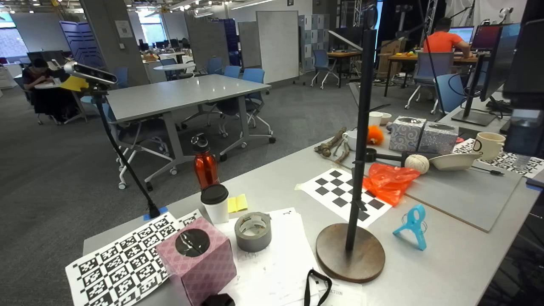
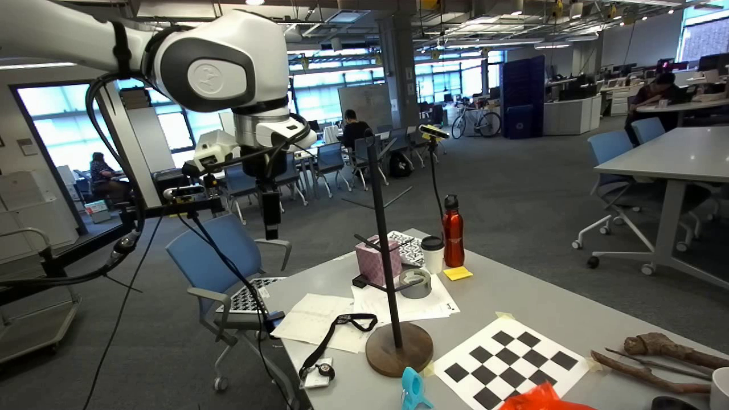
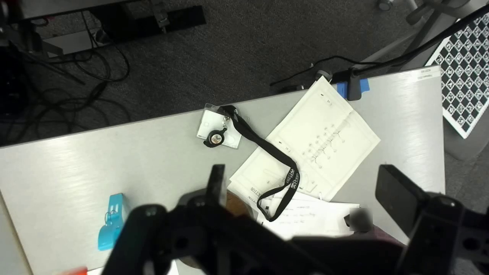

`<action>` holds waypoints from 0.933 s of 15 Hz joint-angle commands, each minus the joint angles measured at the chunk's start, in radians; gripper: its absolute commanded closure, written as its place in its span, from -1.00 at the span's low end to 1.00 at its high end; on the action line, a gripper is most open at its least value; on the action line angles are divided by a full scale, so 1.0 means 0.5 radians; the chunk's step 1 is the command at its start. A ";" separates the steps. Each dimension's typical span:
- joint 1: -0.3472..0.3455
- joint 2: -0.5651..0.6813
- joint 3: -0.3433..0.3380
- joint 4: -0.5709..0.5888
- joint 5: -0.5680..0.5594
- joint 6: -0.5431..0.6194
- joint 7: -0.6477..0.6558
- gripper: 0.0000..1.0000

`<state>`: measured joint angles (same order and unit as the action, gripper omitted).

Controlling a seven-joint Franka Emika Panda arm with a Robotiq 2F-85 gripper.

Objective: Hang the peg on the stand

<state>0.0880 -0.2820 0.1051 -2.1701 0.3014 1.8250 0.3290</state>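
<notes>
Light-blue plastic, the peg (image 1: 412,222) rests on the table (image 1: 459,263) near the stand (image 1: 361,144), apart from it. We see the gripper (image 3: 305,191) hanging in the air, apart from the stand, its jaws spread wide. Near the stand we make out a checkered sheet (image 2: 512,363), a black lanyard (image 3: 268,147) and a roll of grey tape (image 1: 255,241).

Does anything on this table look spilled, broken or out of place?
One thing seems odd: a black lanyard straggles across loose papers, its badge near the edge of the table, as though casually dropped. I see no spill or damage.
</notes>
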 commanded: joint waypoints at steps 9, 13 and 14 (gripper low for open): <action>-0.014 0.004 0.004 0.007 0.006 -0.009 -0.012 -1.00; -0.035 0.009 -0.009 -0.004 -0.042 -0.013 -0.034 -1.00; -0.040 0.007 -0.014 -0.013 -0.058 -0.023 -0.040 -1.00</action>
<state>0.0819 -0.2800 0.1022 -2.1726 0.2928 1.8250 0.3271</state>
